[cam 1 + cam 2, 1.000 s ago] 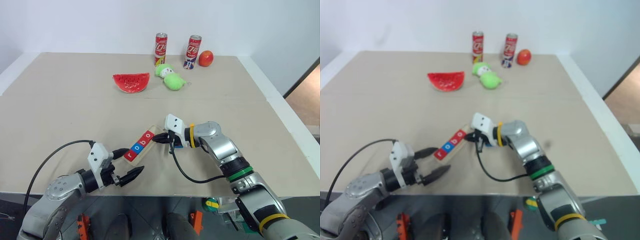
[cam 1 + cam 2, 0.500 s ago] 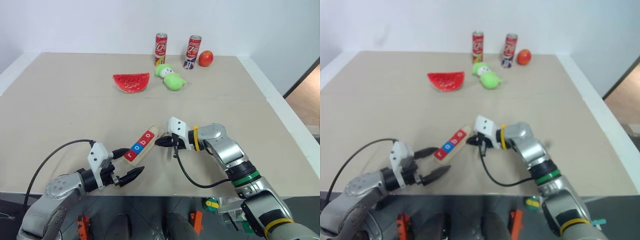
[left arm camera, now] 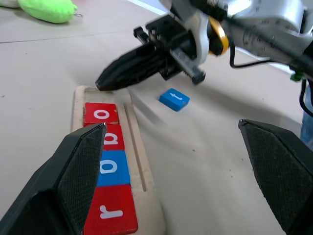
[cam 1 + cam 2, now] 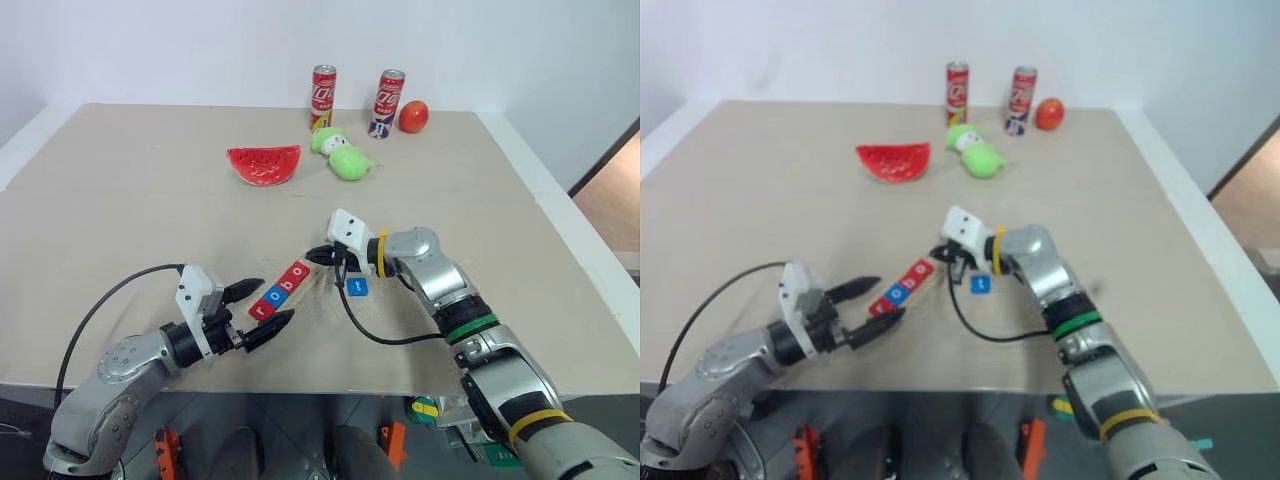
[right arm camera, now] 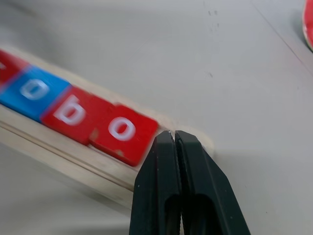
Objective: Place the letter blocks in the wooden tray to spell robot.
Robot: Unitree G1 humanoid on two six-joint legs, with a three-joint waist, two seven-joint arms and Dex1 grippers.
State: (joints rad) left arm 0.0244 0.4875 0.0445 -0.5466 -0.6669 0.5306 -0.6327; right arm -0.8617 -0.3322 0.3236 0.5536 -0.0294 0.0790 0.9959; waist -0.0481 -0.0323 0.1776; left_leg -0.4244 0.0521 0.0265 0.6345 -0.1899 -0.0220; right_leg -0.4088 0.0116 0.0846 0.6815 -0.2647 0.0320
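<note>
I see the wooden tray lying slantwise on the tabletop, between my two arms. Four letter blocks sit in its groove, reading r, o, b, o from the near end outward: a red r block, a blue o block, a red b block and a red second o block. The slot at the far end of the tray past the second o is bare wood.

The blue t block lies flat on the tabletop, outside the tray, just beside its far end on the right side.

My right claw has its two black fingers pressed together with nothing between them. The tips are right at the far end of the tray, at the rim of the bare slot next to the second o; I cannot tell whether they touch the wood. The t block lies near this claw, a little toward me and to the right of the fingertips, apart from them.

My left claw is spread, holding nothing, and sits at the near end of the tray. One finger reaches alongside the tray on its left, the other is below the r end. I cannot tell whether either touches it.

Well apart at the far side of the tabletop: a watermelon slice, a green plush toy, two soda cans and a tomato.
</note>
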